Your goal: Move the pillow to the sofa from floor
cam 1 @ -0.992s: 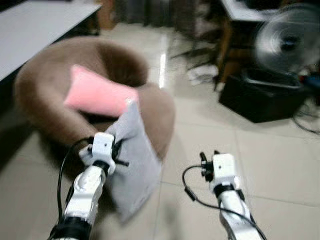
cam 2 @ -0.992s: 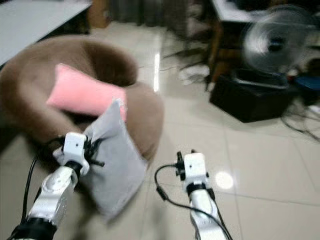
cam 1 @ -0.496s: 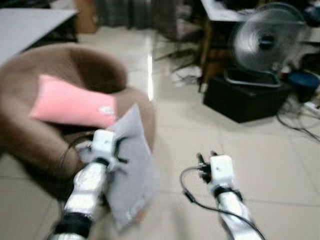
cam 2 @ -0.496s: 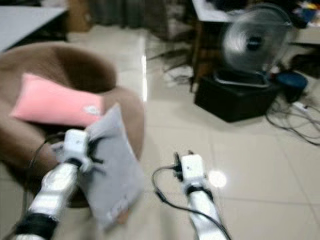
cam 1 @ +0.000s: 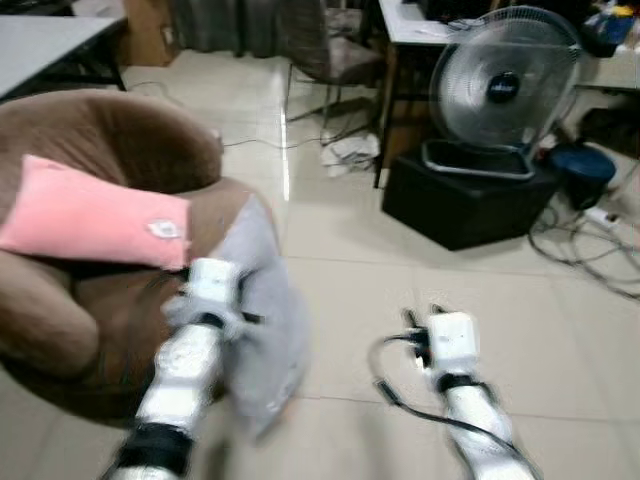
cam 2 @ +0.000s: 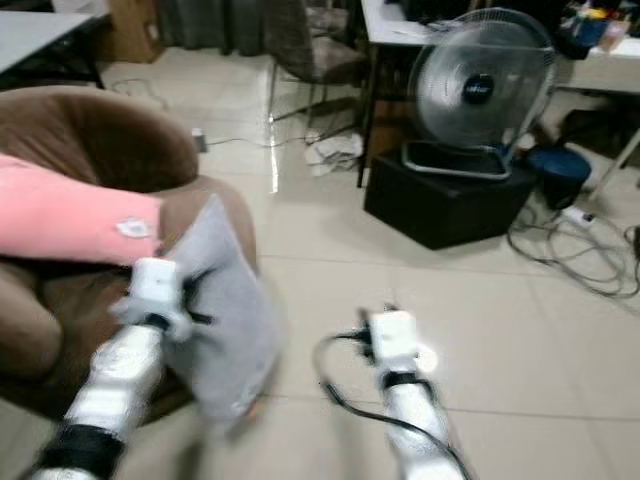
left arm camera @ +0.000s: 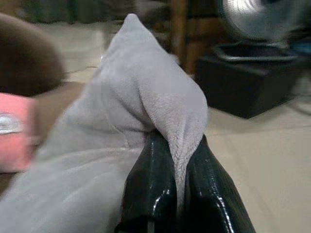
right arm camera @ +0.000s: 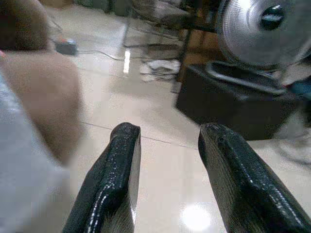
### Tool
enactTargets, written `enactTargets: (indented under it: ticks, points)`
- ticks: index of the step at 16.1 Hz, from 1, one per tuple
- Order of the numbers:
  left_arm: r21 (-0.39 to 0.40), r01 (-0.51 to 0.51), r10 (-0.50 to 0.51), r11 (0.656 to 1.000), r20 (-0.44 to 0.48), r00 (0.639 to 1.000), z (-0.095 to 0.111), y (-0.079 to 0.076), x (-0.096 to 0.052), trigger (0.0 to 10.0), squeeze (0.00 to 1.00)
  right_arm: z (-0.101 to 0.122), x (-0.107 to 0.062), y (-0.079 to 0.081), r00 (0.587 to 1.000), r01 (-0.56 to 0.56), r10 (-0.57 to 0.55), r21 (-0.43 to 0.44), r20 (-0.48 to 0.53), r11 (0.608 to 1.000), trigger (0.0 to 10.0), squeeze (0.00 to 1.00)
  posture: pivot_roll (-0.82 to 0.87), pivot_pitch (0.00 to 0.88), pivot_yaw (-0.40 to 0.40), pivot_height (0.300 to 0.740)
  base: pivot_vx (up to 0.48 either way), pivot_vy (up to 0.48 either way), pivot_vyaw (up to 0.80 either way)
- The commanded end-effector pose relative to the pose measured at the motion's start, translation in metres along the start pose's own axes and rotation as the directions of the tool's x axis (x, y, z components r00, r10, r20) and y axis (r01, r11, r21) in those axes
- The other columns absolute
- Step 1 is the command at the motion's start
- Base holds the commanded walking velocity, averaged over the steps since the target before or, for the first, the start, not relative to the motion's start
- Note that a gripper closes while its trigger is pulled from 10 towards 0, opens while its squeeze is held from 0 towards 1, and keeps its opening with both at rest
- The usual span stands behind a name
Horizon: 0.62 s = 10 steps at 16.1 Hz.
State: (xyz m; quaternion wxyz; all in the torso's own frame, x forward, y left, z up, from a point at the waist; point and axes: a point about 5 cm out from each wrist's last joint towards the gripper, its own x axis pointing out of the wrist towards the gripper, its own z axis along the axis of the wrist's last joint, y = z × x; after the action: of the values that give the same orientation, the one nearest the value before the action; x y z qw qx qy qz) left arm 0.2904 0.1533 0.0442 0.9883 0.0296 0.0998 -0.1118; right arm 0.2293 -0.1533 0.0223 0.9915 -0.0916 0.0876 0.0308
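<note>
Two silver arms end in white, boxy wrist blocks. A thin black cable loops out by each wrist. The left jaws (left arm camera: 177, 194) and the right jaws (right arm camera: 167, 179) each have two long, shiny black fingers with rounded tips.

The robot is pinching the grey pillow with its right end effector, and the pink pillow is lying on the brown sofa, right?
Not quite: it is the left end effector that pinches the grey pillow, as the left wrist view shows. The right end effector is open with nothing between its fingers. The pink pillow does lie on the brown sofa.
</note>
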Motion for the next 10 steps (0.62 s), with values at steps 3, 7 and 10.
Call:
enactTargets:
  ticks: [3,7,10]
  points:
    - [-0.025,-0.052,0.054,0.998,0.073,0.996,0.01,0.009,-0.007,0.0,0.0,0.013,0.009,-0.003,0.998,-0.049,0.048,0.014,0.043,0.999,10.0,0.0,0.09,0.038,-0.064,0.74,0.289,-0.38,0.0]
    - [-0.001,-0.026,0.026,1.0,0.015,1.0,-0.004,0.005,-0.016,0.0,0.0,0.021,0.017,-0.001,0.996,-0.061,0.06,0.015,0.059,0.998,10.0,0.0,0.11,0.037,-0.047,0.74,0.0,0.0,0.0]
    - [0.015,-0.025,0.025,1.0,0.045,0.999,0.007,0.01,-0.006,0.0,0.0,0.024,0.017,0.004,0.997,-0.038,0.035,0.033,0.071,0.999,10.0,0.0,0.06,0.034,0.011,0.74,0.0,0.0,0.0]
